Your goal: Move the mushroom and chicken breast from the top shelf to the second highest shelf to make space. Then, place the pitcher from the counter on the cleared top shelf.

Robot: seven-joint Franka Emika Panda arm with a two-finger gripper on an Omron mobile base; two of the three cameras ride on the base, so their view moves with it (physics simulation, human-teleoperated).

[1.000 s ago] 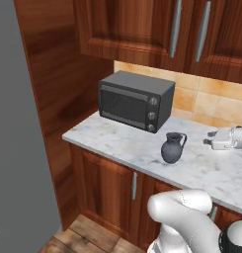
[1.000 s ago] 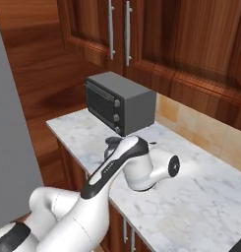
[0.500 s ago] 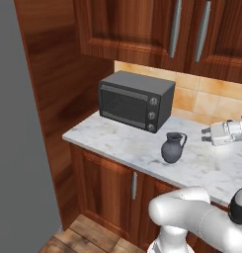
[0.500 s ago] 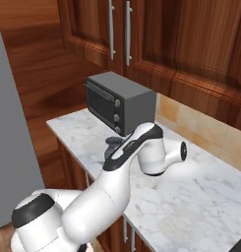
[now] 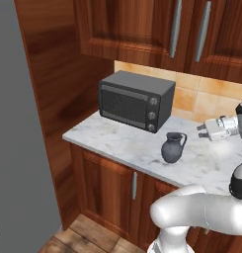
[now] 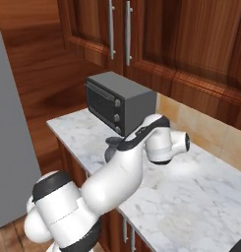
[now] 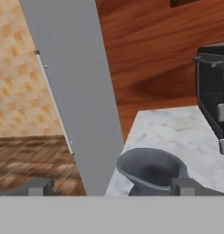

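Hovering at the right edge of the left base view, the gripper point(image 5: 203, 131) is seen with its jaws spread fully wide and nothing held between them, well apart from the pitcher point(image 5: 172, 147), which stands upright at the centre of that frame on the counter point(image 5: 117, 143), below and to the right of the toaster oven point(image 5: 136, 100). In the hand view the pitcher's flared lip point(image 7: 147, 170) sits at the lower centre, between the 2 finger tips point(image 7: 38, 186). A careless approach is judged risky: the narrow neck could be nudged by 1 finger and the jug tipped or pushed toward the counter's front edge. The bulbous body may also slip if it is clamped too low.
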